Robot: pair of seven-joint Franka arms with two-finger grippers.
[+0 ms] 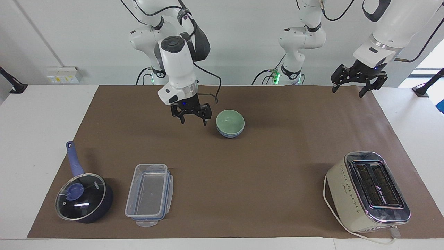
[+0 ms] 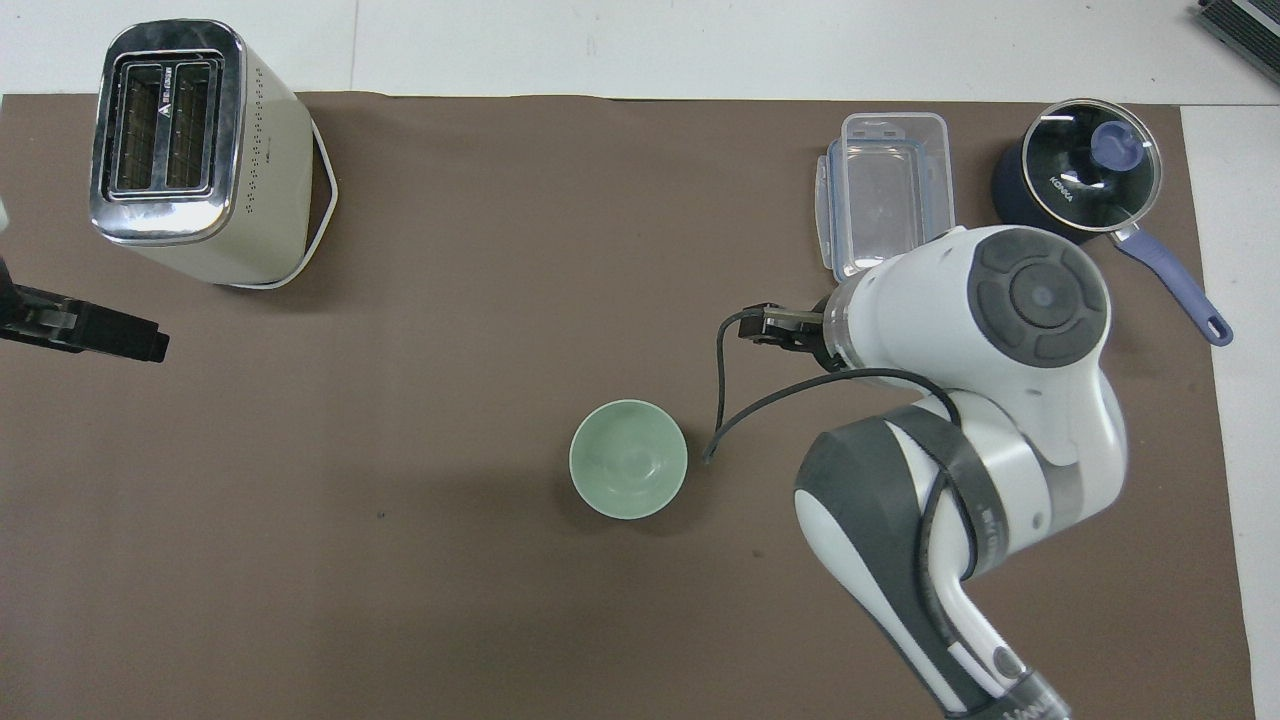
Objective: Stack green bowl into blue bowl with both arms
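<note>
Green bowl [image 1: 230, 122] sits nested in blue bowl [image 1: 229, 133]. Right pincer [image 1: 193, 120] spread, empty, beside the stack. Left pincer [image 1: 351, 90] spread, waiting over table's [image 1: 277, 166] edge.

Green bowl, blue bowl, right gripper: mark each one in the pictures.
green bowl [image 1: 230, 120]: facing view, inner hollow.
blue bowl [image 1: 229, 134]: facing view, outer wall showing under the green rim.
right gripper [image 1: 193, 121]: facing view, gap midway between open fingertips.

clearance | green bowl [image 1: 230, 121] unobstructed above | right tool [image 1: 193, 119] beside it
</note>
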